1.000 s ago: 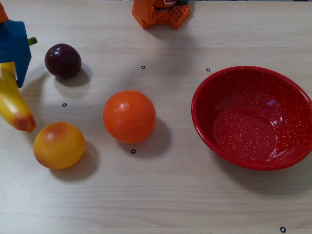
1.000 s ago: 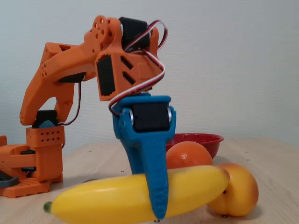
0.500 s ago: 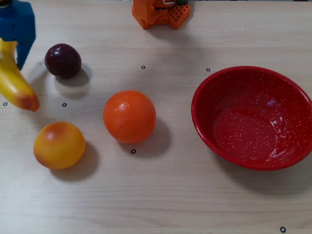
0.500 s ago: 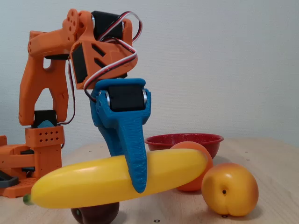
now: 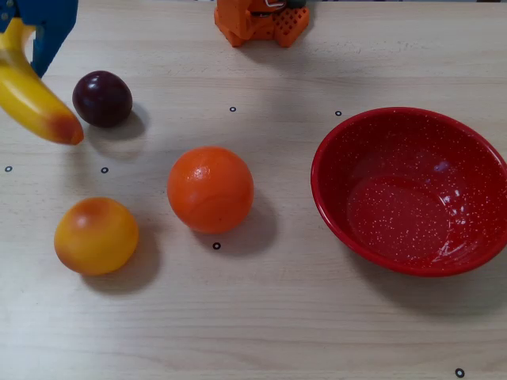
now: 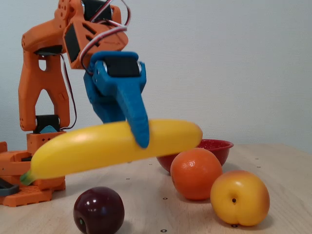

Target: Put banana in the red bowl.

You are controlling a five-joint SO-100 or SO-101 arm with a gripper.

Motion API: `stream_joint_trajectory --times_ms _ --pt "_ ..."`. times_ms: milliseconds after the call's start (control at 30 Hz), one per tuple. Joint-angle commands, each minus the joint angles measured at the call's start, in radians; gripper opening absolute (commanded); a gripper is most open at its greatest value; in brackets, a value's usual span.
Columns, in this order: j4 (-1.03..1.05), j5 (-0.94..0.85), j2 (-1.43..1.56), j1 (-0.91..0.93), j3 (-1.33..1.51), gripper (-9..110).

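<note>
Pincer [image 6: 141,139]: blue, clenched across the banana [image 6: 112,146], carried clear above the table [image 6: 273,165]. Fixed view showed the whole banana, green tip lowest at left; overhead view caught much of its yellow body and its reddish end [image 5: 36,103] beside the plum [image 5: 102,98]. Red bowl [image 5: 412,190] stood well apart.

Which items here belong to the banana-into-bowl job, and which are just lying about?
Job:
- banana, clamped in the blue gripper, lifted off the table
- red bowl, empty

Lying about:
- dark plum
- orange ball
- yellow-orange fruit
</note>
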Motion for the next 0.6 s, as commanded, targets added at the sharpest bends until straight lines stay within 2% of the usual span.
stream_joint_trajectory --times_ms 0,567 --pt "-0.041 -0.031 0.186 -0.031 -0.025 0" --pt "-0.069 -0.147 0.621 -0.118 0.400 0"
